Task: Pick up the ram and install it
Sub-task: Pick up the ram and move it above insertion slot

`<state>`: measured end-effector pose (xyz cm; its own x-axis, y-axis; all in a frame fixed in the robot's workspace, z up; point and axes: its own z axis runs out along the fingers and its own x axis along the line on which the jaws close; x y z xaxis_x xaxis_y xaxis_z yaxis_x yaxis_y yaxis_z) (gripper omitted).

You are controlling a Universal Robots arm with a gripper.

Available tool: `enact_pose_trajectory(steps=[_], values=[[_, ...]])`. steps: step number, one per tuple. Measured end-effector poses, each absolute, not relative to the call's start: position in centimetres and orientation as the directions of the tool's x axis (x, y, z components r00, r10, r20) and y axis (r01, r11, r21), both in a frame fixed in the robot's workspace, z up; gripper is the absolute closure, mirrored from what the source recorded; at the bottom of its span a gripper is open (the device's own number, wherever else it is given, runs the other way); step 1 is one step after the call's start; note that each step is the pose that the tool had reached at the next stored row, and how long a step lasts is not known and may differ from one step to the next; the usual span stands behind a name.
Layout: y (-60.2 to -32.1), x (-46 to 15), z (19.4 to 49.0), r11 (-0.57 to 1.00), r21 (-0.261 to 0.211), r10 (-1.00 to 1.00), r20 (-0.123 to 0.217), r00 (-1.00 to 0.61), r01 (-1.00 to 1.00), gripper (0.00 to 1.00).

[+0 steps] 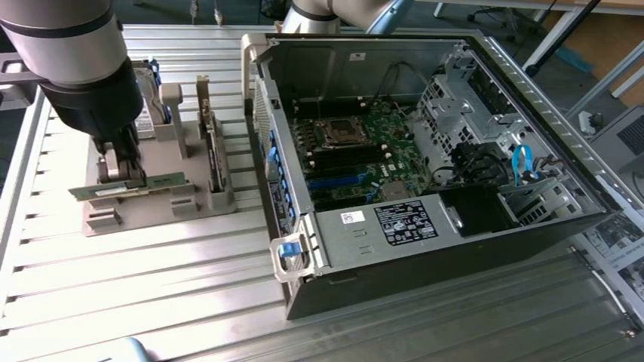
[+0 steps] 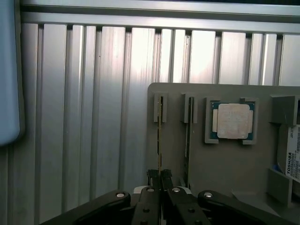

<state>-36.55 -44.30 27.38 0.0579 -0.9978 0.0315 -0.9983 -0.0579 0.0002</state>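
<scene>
Gripping the ram [image 1: 156,183], my gripper [image 1: 121,179] is pinched almost closed on its thin edge at the grey holder tray [image 1: 151,213] in the exterior view; a second stick [image 1: 211,139] stands slotted beside it. An open computer case [image 1: 433,226] holds the motherboard [image 1: 363,147]. From the wrist view, the tray's pocket holds a processor chip [image 2: 233,121], with a Toshiba hard drive [image 2: 291,157] alongside.
</scene>
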Motion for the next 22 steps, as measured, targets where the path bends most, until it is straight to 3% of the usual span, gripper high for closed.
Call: enact_pose_trajectory(steps=[22], values=[[-44.3,-36.6,28.8,-0.058,0.000,-0.998,0.032,0.058,-0.998,0.87]])
